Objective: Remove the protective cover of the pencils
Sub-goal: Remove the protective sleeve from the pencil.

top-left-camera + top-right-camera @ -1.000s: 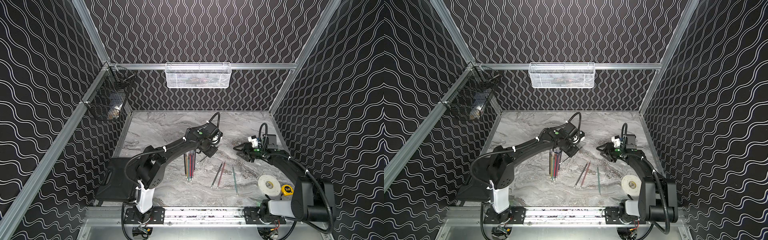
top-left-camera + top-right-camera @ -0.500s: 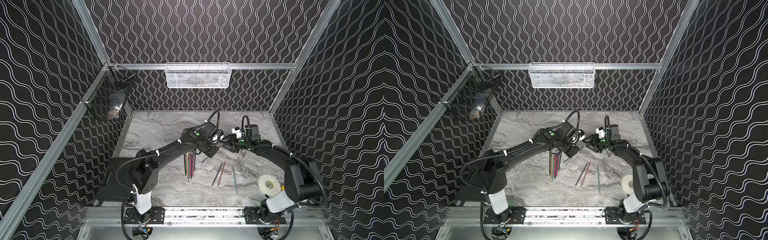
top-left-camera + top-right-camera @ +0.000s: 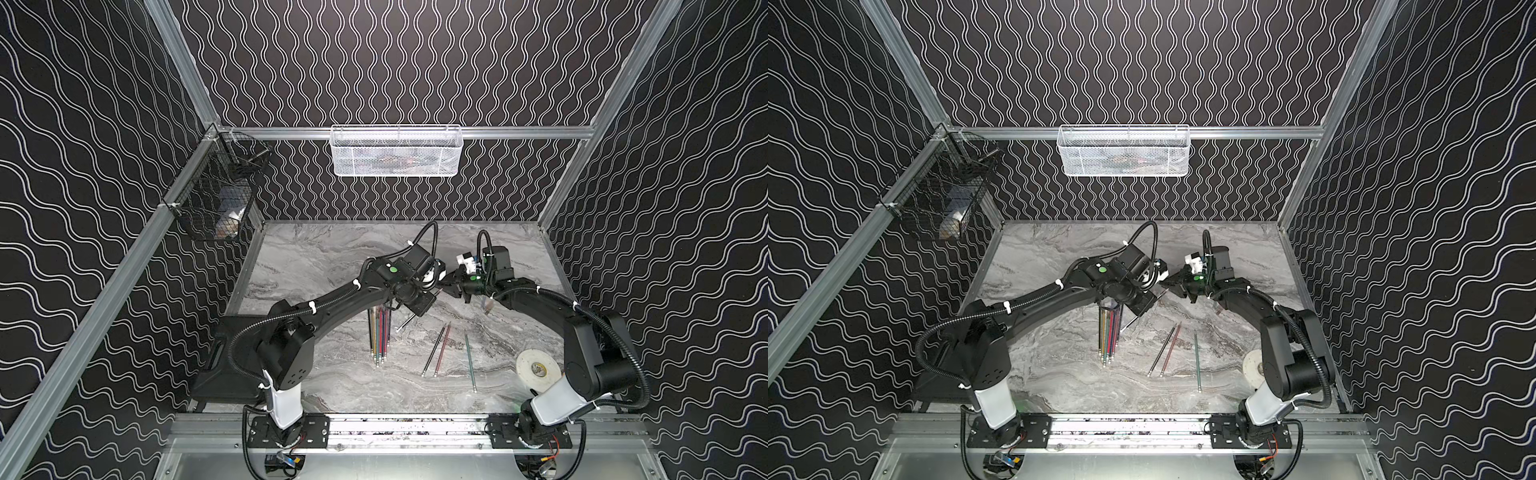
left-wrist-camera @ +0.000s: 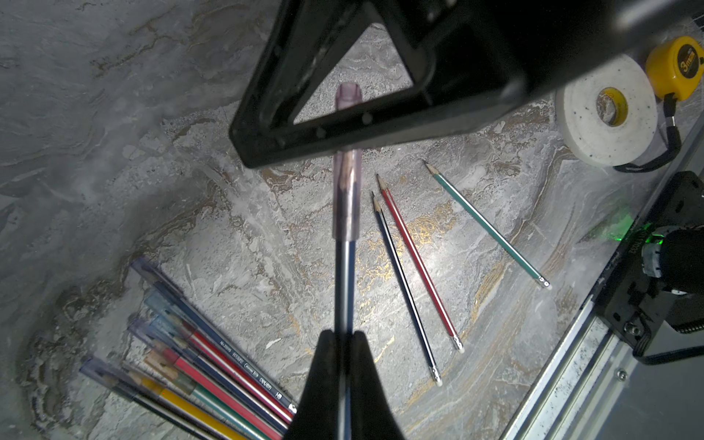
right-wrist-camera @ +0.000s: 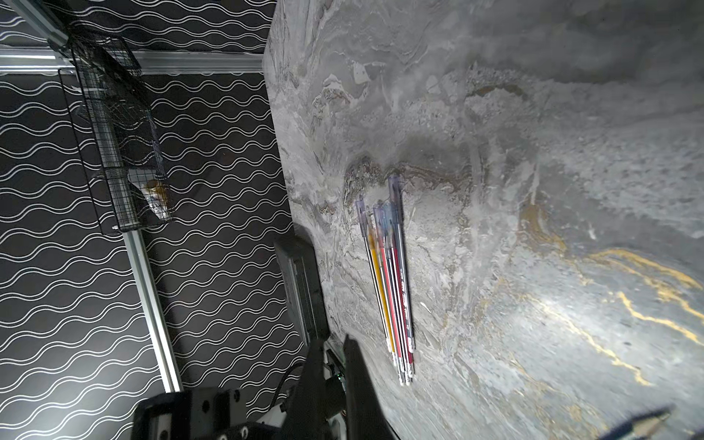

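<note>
While left gripper (image 4: pixel 344 337) clamped a dark thin pencil (image 4: pixel 344 282), right gripper (image 3: pixel 448 286) jaws pinched its translucent purple cap (image 4: pixel 347 198). At 8 o'clock from them in both top views lay the capped multicolour pencil bundle (image 3: pixel 379 336).

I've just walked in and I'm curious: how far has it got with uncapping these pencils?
Done: three bare pencils lie loose, tips exposed. In hand: the left gripper holds another pencil; the right gripper is shut across its clear cap, not yet off. Remaining: the bundle, all capped.
</note>
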